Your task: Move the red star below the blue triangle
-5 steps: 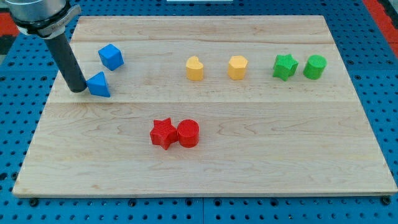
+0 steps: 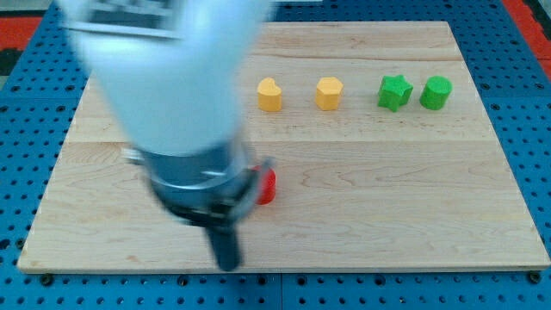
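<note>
Because the arm's blurred body fills the view's left and centre, the red star cannot be seen. Only a red block (image 2: 269, 186) peeks out at the housing's right edge, its shape too hidden to name, and the star may lie behind the arm beside it. The blue triangle is hidden as well, so where the goal lies cannot be read from this view.

My tip (image 2: 228, 263) sits near the view's bottom edge of the surface (image 2: 430, 189), below and a little left of that red sliver and apart from it. The tool is a bare rod with nothing to open or close, and it grips nothing.

Doing this step well, I judge, means first getting the tip onto the side of the star facing away from the triangle. The push should then run through the star's middle, since an off-centre contact on its points would likely spin it aside. The neighbouring red block is a risk too, as a careless sweep could drag it along. The yellow heart (image 2: 269, 95), yellow hexagon (image 2: 328, 93), green star (image 2: 394, 92) and green cylinder (image 2: 436, 92) stand well apart along the view's top.
</note>
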Robot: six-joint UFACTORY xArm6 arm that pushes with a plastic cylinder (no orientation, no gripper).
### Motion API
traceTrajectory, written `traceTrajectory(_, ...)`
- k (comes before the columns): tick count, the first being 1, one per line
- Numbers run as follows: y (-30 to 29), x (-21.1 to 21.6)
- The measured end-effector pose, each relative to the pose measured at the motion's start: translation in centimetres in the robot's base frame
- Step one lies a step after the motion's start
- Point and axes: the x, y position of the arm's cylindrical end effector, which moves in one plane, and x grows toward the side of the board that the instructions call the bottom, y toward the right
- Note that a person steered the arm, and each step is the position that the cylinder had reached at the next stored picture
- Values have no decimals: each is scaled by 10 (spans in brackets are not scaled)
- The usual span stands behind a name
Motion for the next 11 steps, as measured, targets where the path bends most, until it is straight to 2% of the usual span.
traceTrajectory(1,25,-41)
traceTrajectory(2,6,-75)
traceTrajectory(5,-124,-160)
traceTrajectory(6,-67,-164)
traceTrajectory(7,-52,-210)
traceTrajectory(8,-104,-217)
traceTrajectory(10,-125,-192)
traceTrajectory(11,-134,-164)
